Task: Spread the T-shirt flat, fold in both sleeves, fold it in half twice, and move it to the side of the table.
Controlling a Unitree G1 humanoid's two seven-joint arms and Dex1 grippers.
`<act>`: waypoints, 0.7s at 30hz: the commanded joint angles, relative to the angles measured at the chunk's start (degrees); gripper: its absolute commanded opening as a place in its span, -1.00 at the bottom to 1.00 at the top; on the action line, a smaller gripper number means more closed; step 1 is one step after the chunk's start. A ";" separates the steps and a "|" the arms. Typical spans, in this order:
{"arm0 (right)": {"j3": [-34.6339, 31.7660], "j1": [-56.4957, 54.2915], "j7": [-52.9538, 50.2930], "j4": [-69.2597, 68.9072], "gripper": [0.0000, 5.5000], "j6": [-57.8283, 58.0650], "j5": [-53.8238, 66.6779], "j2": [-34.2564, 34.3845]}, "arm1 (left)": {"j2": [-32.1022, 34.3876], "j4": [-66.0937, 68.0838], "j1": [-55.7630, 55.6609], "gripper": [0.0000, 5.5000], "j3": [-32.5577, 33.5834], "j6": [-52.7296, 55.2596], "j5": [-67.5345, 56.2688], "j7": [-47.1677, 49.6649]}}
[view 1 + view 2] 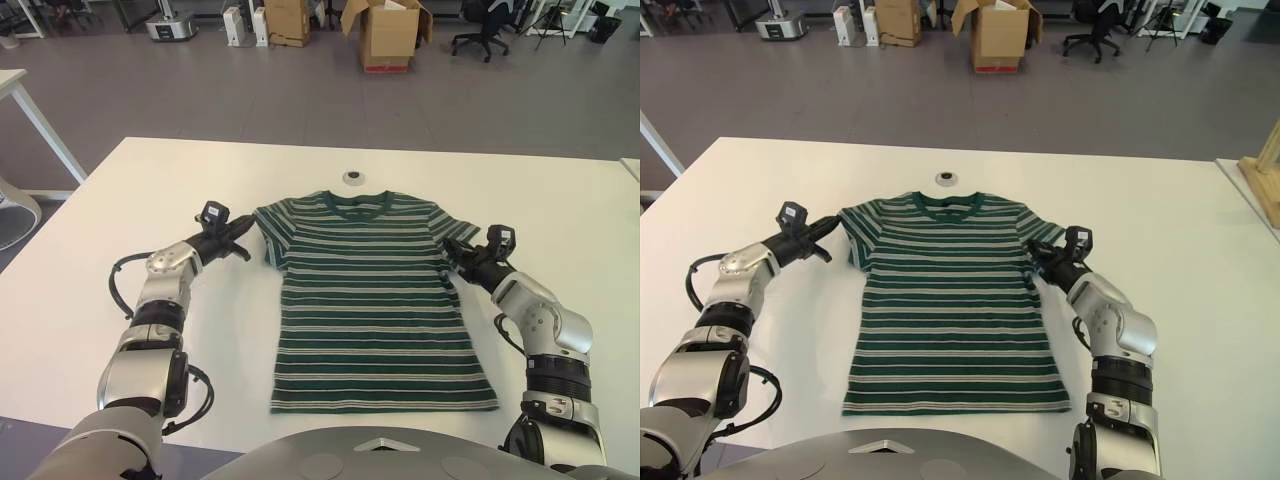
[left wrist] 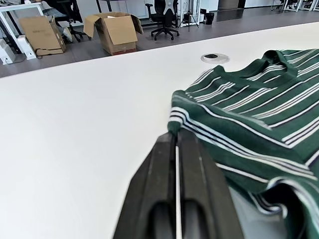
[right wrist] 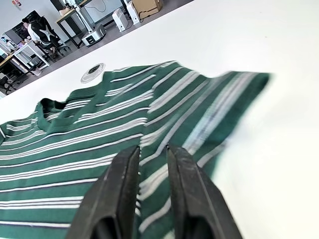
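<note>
The T-shirt [image 1: 372,300] already lies flat in the middle of the counter [image 1: 560,220], collar at the far side and hem near, so I judge the step in hand to be folding in the sleeves. The left gripper [image 1: 245,235] sits at the hem of the left sleeve [image 1: 272,235]. Its fingers [image 2: 162,184] are pressed together with their tips touching the cloth edge, though I cannot tell whether they hold any fabric. The right gripper [image 1: 453,248] is at the right sleeve [image 1: 438,225], its fingers [image 3: 122,184] slightly apart with striped cloth showing in the gap.

To do this well, each gripper should catch only the sleeve's top layer near the hem. It should then lift just enough to clear the counter and carry the sleeve inward across the chest. The crease should run straight from shoulder to side seam. Keep the lift low so the body does not drag or wrinkle, and lay each sleeve flat before letting go.
</note>
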 commanded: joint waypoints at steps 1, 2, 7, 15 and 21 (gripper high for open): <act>0.40 0.19 -0.69 -0.78 -0.63 -0.20 -0.25 0.12 | -1.27 -5.04 -0.52 -0.99 -0.75 5.90 -0.37 0.86; 0.56 0.26 -0.66 -0.78 -0.63 -0.21 -0.26 0.16 | -1.72 -7.49 -0.92 -0.99 -0.64 8.40 -0.87 1.69; 1.13 1.10 -0.89 -0.89 -0.63 -0.21 -0.30 0.55 | -5.47 -28.38 0.01 -0.99 -2.36 30.38 -6.60 4.93; 1.15 1.56 -1.64 -0.76 -0.63 -0.77 -0.10 1.24 | -12.46 -31.11 1.70 -0.99 -7.52 39.38 -4.69 12.92; 1.20 1.96 -1.94 -0.68 -0.63 -0.99 -0.09 1.50 | -21.53 -32.41 0.04 -0.70 -7.19 41.89 -7.72 17.48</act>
